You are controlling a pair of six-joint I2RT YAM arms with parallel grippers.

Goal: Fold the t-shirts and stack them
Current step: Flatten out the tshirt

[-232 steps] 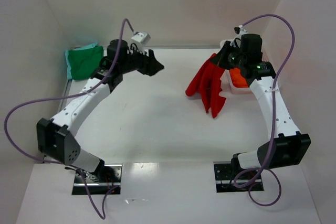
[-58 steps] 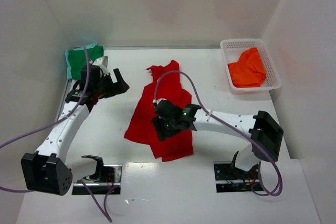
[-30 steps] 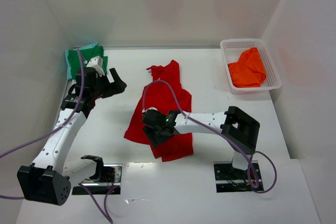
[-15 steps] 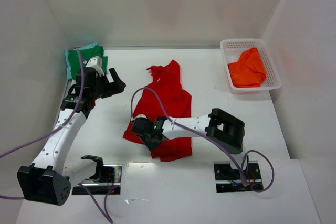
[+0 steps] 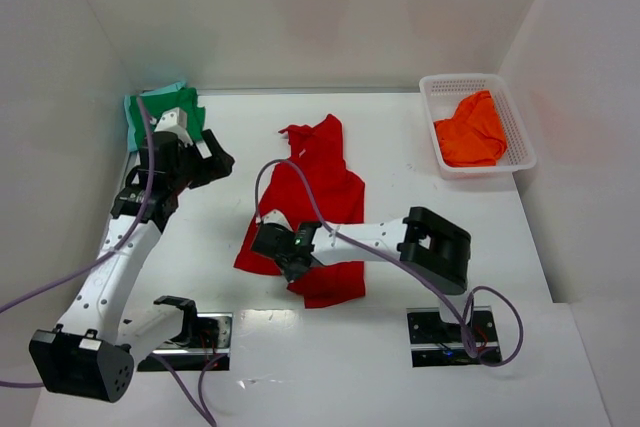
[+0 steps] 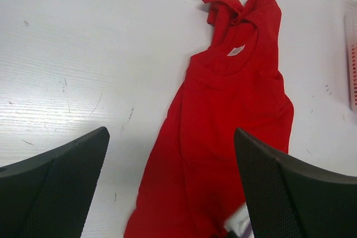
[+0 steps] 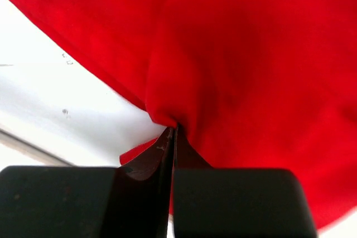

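Note:
The red t-shirt (image 5: 318,197) lies crumpled lengthwise in the middle of the table, collar toward the back; it also shows in the left wrist view (image 6: 223,121). My right gripper (image 5: 287,259) is shut on a pinch of its lower left part, seen up close in the right wrist view (image 7: 174,129). My left gripper (image 5: 213,159) is open and empty, held above the table left of the shirt. The green t-shirt (image 5: 160,115) lies folded at the back left. The orange t-shirt (image 5: 470,134) lies in the basket.
The white lattice basket (image 5: 520,142) stands at the back right by the wall. White walls close in the left, back and right sides. Purple cables loop over both arms.
My right gripper has come down and left to the red shirt's lower part and now pinches it. The left arm has moved well to the left. Much earlier the right gripper held the red shirt up by the basket.

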